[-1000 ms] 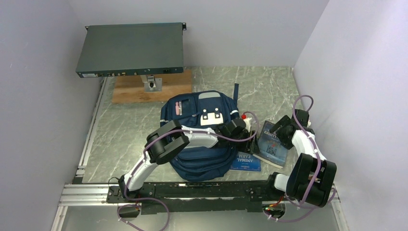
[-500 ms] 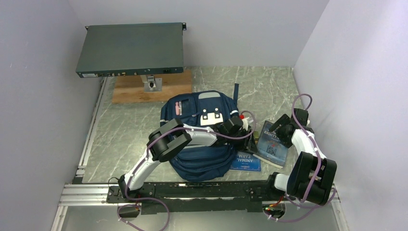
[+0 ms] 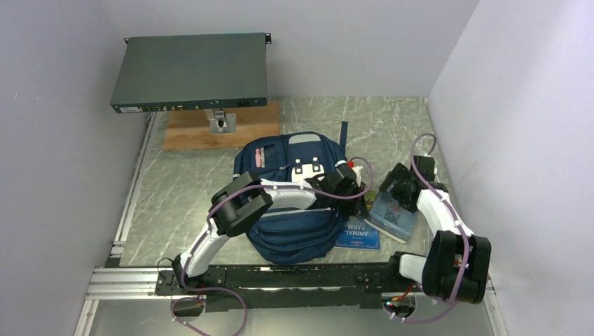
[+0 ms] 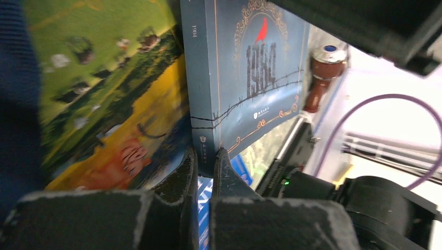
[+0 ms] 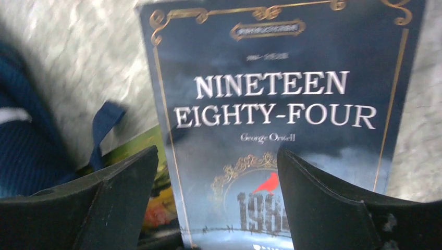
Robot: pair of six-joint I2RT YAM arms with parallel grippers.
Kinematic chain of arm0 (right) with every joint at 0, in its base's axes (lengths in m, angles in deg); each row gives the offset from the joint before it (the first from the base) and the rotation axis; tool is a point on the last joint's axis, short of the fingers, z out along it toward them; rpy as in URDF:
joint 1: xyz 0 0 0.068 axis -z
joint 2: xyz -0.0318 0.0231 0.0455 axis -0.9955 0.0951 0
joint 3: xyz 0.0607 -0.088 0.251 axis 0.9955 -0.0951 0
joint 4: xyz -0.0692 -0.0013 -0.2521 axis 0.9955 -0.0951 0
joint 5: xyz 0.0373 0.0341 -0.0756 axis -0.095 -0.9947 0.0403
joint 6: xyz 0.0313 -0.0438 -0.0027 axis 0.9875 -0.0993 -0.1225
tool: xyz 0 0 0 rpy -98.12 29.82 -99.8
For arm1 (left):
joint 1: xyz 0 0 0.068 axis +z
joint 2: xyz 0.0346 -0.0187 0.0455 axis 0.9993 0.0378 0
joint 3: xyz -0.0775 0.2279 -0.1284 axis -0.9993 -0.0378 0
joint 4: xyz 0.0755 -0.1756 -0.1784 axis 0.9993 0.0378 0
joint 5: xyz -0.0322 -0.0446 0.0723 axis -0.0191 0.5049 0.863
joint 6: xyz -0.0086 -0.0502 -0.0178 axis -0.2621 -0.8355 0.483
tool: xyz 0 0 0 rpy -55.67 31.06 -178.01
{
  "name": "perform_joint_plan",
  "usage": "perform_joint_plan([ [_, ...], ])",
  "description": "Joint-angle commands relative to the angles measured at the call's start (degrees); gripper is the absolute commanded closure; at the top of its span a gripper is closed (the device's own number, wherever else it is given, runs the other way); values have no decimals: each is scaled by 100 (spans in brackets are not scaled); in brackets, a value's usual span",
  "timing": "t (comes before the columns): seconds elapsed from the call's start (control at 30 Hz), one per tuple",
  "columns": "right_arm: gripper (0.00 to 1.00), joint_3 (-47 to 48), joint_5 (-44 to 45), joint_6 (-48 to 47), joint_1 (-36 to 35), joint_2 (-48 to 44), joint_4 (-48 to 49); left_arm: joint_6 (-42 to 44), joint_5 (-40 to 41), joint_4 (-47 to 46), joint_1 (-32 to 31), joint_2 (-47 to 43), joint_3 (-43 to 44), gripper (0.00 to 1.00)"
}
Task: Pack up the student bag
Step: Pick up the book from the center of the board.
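Right jaws nearer glossy rectangular paperback (image 5: 281,104)

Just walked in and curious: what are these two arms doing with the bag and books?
They are packing a navy backpack. The left hand is pinched shut on a corner of the Nineteen Eighty-Four book beside the bag, while the right hand hovers open over its cover. An Animal Farm book lies beside it. Neither book is in the bag yet.

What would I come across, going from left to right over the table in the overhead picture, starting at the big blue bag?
student bag → Animal Farm book → Nineteen Eighty-Four book
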Motion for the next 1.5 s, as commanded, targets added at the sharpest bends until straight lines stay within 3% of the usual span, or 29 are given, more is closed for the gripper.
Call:
perform_joint_plan([
  [0.0, 12, 178, -252, -229, -548, -625, -367, 1415, 1280, 1302, 165, -1071, 70, 100],
  [0.17, 1, 454, -608, 7, -700, -1255, -579, 2115, 1635, 1953, 383, -2078, -383, 100],
  [0.33, 0, 715, -798, 94, -798, -1326, -799, 2480, 1731, 2426, 450, -2813, -929, 100],
  [0.5, 0, 1669, 563, 894, -2190, -642, -1604, 2528, 1830, 2637, 423, -3256, -1199, 100],
  [0.7, 0, 2674, 1311, 1502, -3212, 85, -1975, 2745, 2390, 2893, 125, -3456, -1048, 100],
  [0.87, 0, 3734, 2327, 1770, -3833, 1307, -3157, 2781, 3131, 3234, -264, -3383, -740, 100],
  [1.03, 2, 3609, 2808, 2166, -4114, 1706, -3392, 2593, 3798, 3292, -600, -3440, -740, 100],
  [1.1, 7, 3399, 2755, 2160, -4121, 1748, -3198, 2561, 3885, 3195, -677, -3503, -825, 100],
  [1.2, 25, 3398, 2798, 2081, -4182, 1899, -3128, 2582, 3979, 3144, -779, -3536, -855, 100],
  [1.47, 97, 3444, 2736, 1918, -4279, 1640, -2780, 2579, 3987, 3166, -846, -3736, -894, 100],
])
